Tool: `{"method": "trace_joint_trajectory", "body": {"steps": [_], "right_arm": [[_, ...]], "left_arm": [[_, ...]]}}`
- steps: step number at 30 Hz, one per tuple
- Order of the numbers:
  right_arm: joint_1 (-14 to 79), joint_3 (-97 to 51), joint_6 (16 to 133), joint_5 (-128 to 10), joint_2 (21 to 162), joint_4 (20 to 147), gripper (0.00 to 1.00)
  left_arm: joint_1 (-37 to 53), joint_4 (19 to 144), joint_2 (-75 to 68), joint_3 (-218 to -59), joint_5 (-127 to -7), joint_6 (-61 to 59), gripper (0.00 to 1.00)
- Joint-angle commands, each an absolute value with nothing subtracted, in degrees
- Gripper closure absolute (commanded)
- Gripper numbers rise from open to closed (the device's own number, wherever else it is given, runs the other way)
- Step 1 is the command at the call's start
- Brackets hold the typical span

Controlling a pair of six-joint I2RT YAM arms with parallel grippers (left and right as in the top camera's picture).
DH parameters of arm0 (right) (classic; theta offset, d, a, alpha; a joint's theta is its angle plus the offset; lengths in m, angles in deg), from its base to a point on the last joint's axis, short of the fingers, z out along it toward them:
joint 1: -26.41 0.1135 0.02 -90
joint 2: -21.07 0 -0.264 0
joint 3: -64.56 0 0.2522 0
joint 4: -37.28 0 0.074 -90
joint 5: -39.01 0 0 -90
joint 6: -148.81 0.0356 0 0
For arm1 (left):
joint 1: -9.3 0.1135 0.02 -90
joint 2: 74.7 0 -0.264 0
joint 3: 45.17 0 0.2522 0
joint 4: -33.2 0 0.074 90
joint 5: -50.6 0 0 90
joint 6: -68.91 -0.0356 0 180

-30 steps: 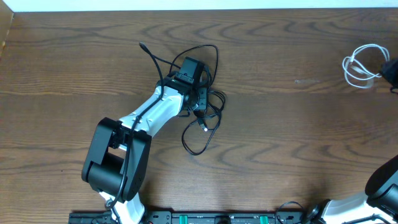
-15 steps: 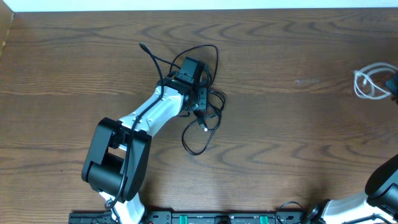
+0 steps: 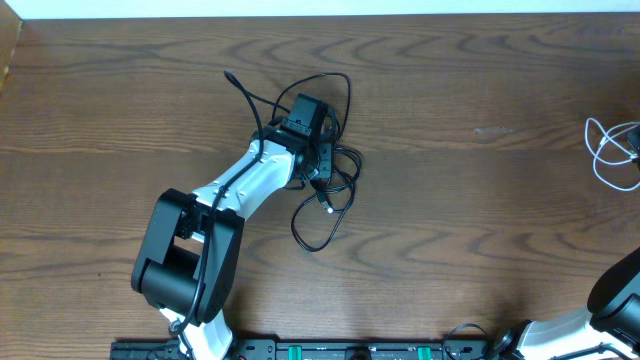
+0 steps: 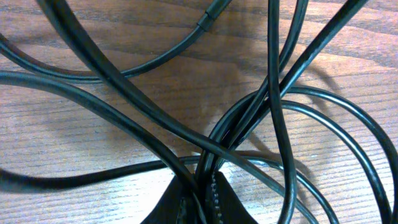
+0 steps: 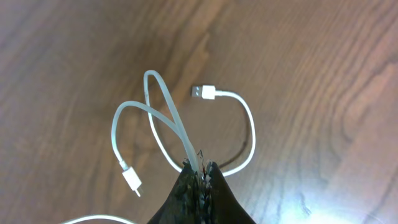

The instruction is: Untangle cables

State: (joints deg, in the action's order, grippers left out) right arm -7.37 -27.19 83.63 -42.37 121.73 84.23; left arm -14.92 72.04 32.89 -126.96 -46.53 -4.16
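While the white cable (image 5: 190,154) hung from the right end effector, well apart from everything else, the two black cables (image 3: 338,158) sat knotted together near the middle. By that layout the white one looked already freed, and the black pair was the work left.

The right end effector (image 5: 200,173) was pinched shut on the white cable where two strands of its loop ran side by side, with the USB-A plug (image 5: 202,93) and the smaller plug (image 5: 132,180) hanging loose above the wood. The left end effector (image 4: 200,196) was down in the black tangle, its tips closed. More than one strand appeared to run between them, though the wrist view was too close to be sure how many.

That was the main hazard. If the left grip held both black cables at once, a lift or pull would drag the whole knot along and cinch the crossings tighter instead of opening a loop. One black plug end (image 3: 228,73) lay among the coils and could snag in a loop as the bundle shifted.

On the right, the cable hung over the bench and would drop onto the wood once released.
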Motion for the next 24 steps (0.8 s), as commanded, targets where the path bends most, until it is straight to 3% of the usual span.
{"method": "trace_joint_trajectory", "body": {"steps": [1, 4, 21, 24], "right_arm": [[-7.3, -27.5, 81.9, -49.3, 121.9, 82.0, 0.99], [-7.3, -27.5, 80.0, -55.4, 121.9, 80.3, 0.99], [-7.3, -27.1, 78.9, -55.6, 122.5, 80.6, 0.97], [-7.3, -27.1, 78.9, -55.5, 122.5, 80.6, 0.87]], "left_arm": [[-15.2, 71.9, 33.7, -126.6, -45.7, -3.6, 0.91], [-15.2, 71.9, 33.7, -126.6, -45.7, -3.6, 0.92], [-15.2, 71.9, 33.7, -126.6, -45.7, -3.6, 0.92], [-15.2, 71.9, 33.7, -126.6, -45.7, -3.6, 0.92]]}}
